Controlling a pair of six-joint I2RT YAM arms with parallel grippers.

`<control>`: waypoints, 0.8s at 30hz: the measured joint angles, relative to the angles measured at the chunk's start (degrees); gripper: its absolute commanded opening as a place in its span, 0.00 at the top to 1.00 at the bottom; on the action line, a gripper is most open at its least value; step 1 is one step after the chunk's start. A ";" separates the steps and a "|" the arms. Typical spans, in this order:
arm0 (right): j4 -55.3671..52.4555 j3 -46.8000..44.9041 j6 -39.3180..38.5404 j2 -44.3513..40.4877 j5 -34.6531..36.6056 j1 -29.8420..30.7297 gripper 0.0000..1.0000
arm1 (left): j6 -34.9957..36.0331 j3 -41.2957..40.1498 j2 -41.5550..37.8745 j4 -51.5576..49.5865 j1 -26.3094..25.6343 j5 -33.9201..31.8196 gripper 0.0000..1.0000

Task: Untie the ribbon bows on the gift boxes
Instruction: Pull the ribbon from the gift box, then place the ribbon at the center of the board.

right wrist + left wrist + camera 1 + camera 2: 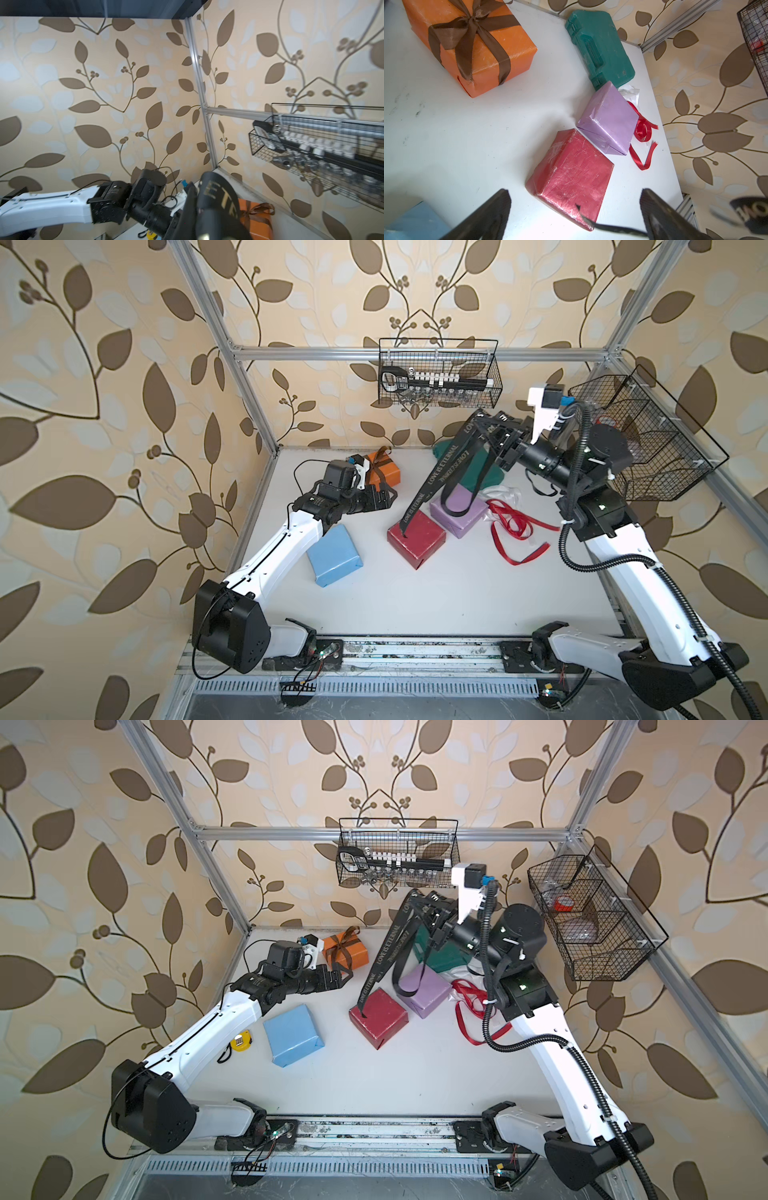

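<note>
The black satin ribbon with white lettering (436,472) hangs untied from the shut jaws of the right gripper (498,435). Its tail tip touches the dark red paper-wrapped box (415,537) far below them, and a loop hangs over the lilac box (457,512). It is best drawn upward and sideways until both clear, then dropped. The left gripper (388,497) gapes wide and empty, with the tied brown bow (471,22) on the orange box (508,52) near, off to the side of its jaws.
</note>
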 measured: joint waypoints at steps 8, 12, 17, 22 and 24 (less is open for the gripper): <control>-0.48 -1.33 1.75 -3.80 4.33 -16.70 1.00 | 1.16 -0.04 0.87 -1.05 0.33 0.11 0.01; -0.94 -4.94 2.73 -3.98 7.32 -22.88 1.00 | 1.79 -0.11 1.40 -1.20 0.37 0.26 0.01; -1.79 -13.64 5.25 -3.04 9.46 -28.17 1.00 | 1.92 -0.13 1.60 -1.18 0.37 1.11 0.01; -5.84 -19.23 8.26 1.42 10.40 -30.29 1.00 | 1.95 -0.20 1.62 -1.18 0.37 1.46 0.01; -9.81 -19.76 9.31 4.04 11.39 -30.32 1.00 | 1.97 -0.24 1.62 -1.18 0.37 1.46 0.01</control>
